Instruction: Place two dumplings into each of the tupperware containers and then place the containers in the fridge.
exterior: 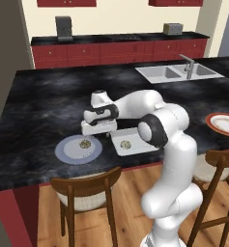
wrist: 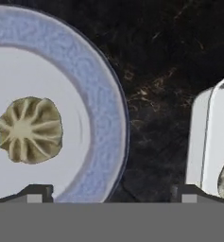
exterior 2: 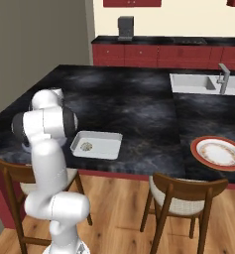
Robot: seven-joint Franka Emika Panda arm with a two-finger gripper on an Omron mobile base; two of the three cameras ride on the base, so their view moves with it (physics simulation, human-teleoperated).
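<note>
You see a glossy black marbled counter (exterior: pixel 48 106), a matt speckled blue plate rim (wrist: pixel 97 90), a smooth plastic container (exterior 2: pixel 106 146), and wooden chairs (exterior: pixel 87 185).

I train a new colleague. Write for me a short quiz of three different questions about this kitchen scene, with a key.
1. True or false: the pincer is open.
2. How many dumplings lie on the blue-grey plate? A one, B two, C three.
3. Fill in: the tupperware container holds one ____.

Key:
1. True; it grips nothing.
2. A, one dumpling.
3. Dumpling.
</note>
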